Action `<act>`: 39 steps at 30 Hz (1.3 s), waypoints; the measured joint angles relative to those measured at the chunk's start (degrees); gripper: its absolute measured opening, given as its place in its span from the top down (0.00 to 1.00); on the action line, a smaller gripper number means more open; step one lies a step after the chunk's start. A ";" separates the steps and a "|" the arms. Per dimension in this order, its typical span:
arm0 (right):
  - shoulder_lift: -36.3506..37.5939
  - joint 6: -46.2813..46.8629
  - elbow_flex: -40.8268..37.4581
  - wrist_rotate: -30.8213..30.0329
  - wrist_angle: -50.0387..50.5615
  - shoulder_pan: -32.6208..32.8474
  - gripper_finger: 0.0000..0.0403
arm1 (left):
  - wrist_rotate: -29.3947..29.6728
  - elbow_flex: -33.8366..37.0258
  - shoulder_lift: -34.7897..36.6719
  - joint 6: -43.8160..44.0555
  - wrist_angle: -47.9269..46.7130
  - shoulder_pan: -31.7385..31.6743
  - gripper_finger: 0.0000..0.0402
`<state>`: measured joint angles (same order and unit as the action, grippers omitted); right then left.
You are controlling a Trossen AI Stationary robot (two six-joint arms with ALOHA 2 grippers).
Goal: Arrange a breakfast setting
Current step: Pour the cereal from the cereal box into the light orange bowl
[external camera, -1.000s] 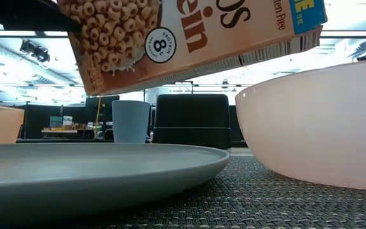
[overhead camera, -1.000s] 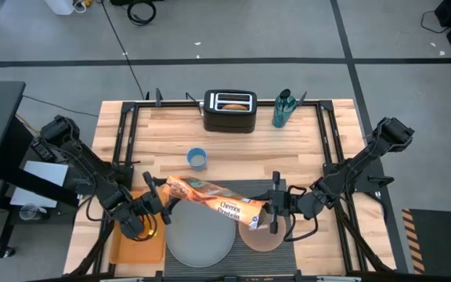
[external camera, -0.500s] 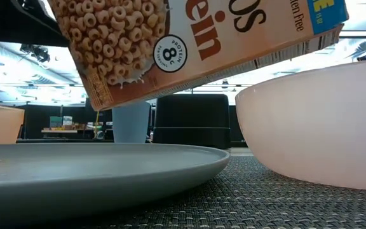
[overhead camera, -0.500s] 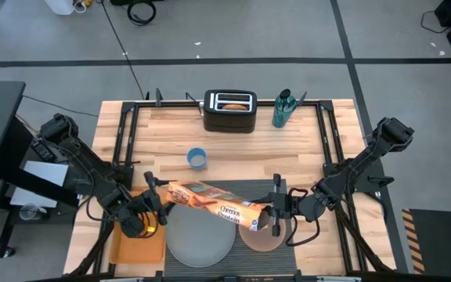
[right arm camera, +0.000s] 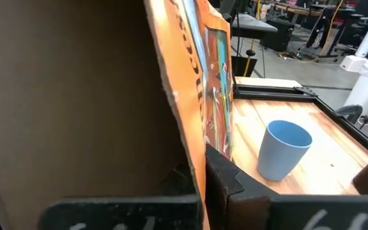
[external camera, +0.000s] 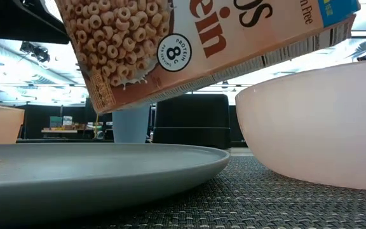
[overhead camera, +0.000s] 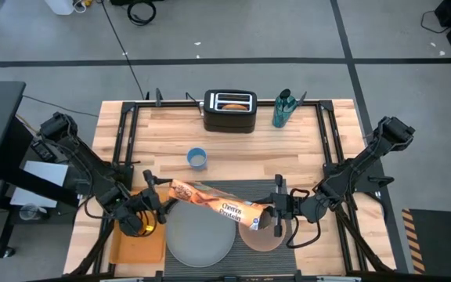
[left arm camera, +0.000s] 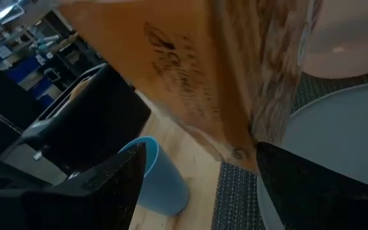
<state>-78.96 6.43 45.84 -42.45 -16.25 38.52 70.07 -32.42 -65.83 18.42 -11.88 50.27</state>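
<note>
High view: cereal box (overhead camera: pixel 210 202) has dipped lower toward the pink bowl (overhead camera: pixel 263 235); left gripper (overhead camera: pixel 156 205) jaws wide around one end, right gripper (overhead camera: pixel 276 213) jaws shut on the other — pouring looks near.

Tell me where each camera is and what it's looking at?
High view: above the table, looking straight down; the right arm holds the cereal box over the plate and bowl.
Low view: at tabletop height, looking across; the left gripper shows.
Left wrist view: on the left arm; its dark fingers show.
Right wrist view: on the right arm, against the box flap.
All four views share the box; all four show the blue cup.
</note>
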 joint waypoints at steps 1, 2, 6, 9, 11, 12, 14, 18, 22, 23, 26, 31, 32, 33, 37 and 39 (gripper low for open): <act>0.00 0.01 -0.01 0.00 0.04 0.02 0.99 | -0.45 0.04 0.18 0.18 1.02 0.02 0.24; 0.00 0.04 0.00 0.05 0.06 0.04 0.99 | -1.59 0.04 0.24 -0.25 2.47 -0.14 0.24; 0.11 -0.84 -0.01 0.80 0.21 0.04 0.99 | -8.46 0.04 0.28 -4.12 5.79 -0.70 0.24; 0.79 -0.89 -0.02 2.48 0.23 0.11 0.99 | -9.52 0.04 0.36 -5.35 5.99 -0.73 0.24; 0.85 -1.06 -0.02 2.52 0.08 0.09 0.99 | -13.15 0.04 0.37 -6.58 7.84 -1.53 0.24; 0.85 -1.07 -0.02 2.69 0.14 0.09 0.99 | -15.95 0.04 0.37 -7.23 9.55 -2.25 0.24; 0.85 -1.04 -0.02 3.35 0.13 0.05 0.99 | -20.63 0.04 0.34 -9.56 12.59 -3.74 0.24; 0.85 -1.04 -0.02 3.46 0.00 -0.04 0.99 | -25.43 0.04 0.29 -15.05 17.97 -5.88 0.24; 0.83 -0.72 -0.02 3.32 0.06 -0.04 0.99 | -27.06 0.04 0.29 -18.04 19.48 -7.15 0.24; 0.83 -0.68 -0.02 3.31 0.06 -0.04 0.99 | -27.36 0.04 0.29 -18.08 19.45 -7.38 0.24; 0.83 -0.63 -0.02 3.29 0.09 -0.06 0.99 | -28.42 0.04 0.27 -18.05 19.51 -7.74 0.27; 0.83 -0.63 -0.02 3.25 0.04 -0.04 0.99 | -29.54 0.04 0.27 -18.27 21.32 -7.72 0.36; 0.83 -0.63 -0.02 3.22 0.04 -0.03 0.99 | -29.63 0.04 0.27 -18.27 21.38 -7.72 0.38; 0.83 -0.62 -0.01 3.25 0.04 -0.02 0.98 | -29.65 0.04 0.27 -18.33 21.38 -7.72 0.41; 0.83 -0.67 0.00 3.36 -0.11 -0.04 0.92 | -29.62 0.04 0.24 -19.11 21.42 -7.72 0.50; 0.84 -1.08 0.00 3.34 -0.09 0.12 0.88 | -29.62 0.04 0.35 -19.13 21.33 -7.73 0.53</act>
<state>-78.12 5.35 45.84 -39.10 -16.34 38.65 40.45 -32.38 -65.47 -0.71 9.45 42.54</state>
